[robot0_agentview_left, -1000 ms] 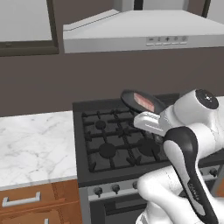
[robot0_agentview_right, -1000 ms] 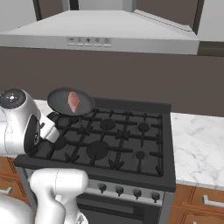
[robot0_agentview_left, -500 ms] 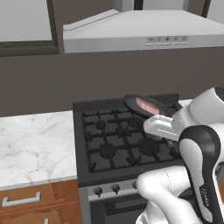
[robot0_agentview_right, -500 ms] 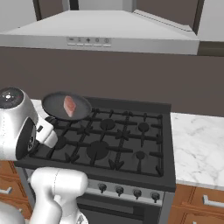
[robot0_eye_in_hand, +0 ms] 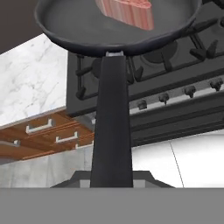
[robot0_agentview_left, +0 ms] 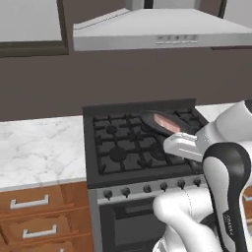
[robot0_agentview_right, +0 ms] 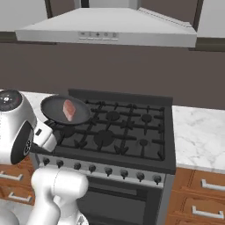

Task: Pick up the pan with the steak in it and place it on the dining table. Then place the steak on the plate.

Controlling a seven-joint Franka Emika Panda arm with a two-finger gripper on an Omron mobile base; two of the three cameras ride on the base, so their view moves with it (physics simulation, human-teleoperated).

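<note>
Black gas stove (robot0_agentview_right: 118, 132) below gripper, which clamps long handle of round dark frying pan (robot0_agentview_right: 59, 110); pinkish-red flat steak (robot0_agentview_right: 69, 109) inside pan, ahead of gripper.

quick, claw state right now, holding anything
Claw: shut on the long black handle of the shallow dark grey frying pan, lifted off the black gas stove, pinkish-red raw steak inside.

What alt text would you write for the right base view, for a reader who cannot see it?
A white robot arm holds a dark pan with a pink steak in it, lifted above the left side of a black gas stove. A grey range hood hangs above, with marble counter to the right.
</note>
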